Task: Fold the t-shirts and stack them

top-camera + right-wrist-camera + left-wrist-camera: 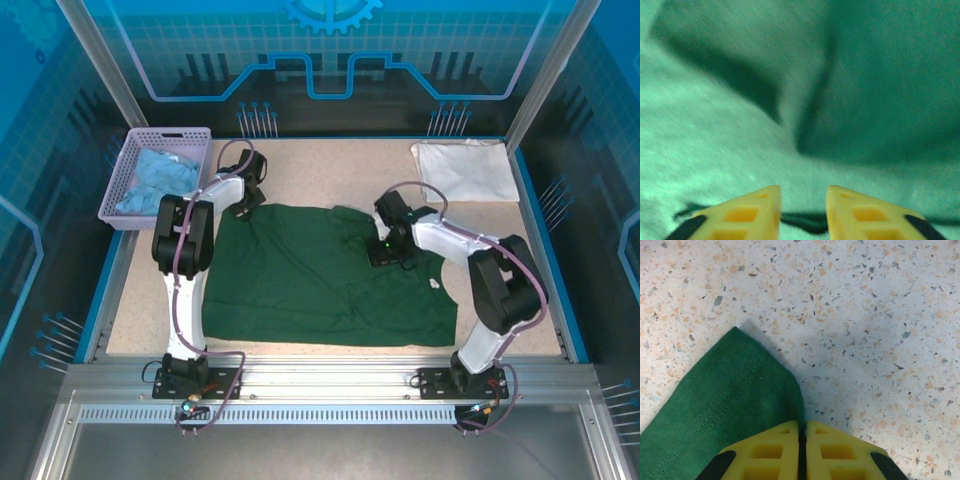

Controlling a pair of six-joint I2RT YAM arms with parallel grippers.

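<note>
Rumpled dark green t-shirt (320,275), corner in closed left tool (802,424); right tool (803,189) open.

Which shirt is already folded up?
The white shirt. It sits as a neat, small rectangle in the far right corner. The green shirt is not folded yet: it lies spread out wide in the middle, with its sleeves showing.

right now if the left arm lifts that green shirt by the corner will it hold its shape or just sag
Probably sags: the green t-shirt lies limp with wrinkles and a folded-over edge. Likely light, since the left gripper pinches just a thin corner. Most of it would likely drag across the table.
</note>
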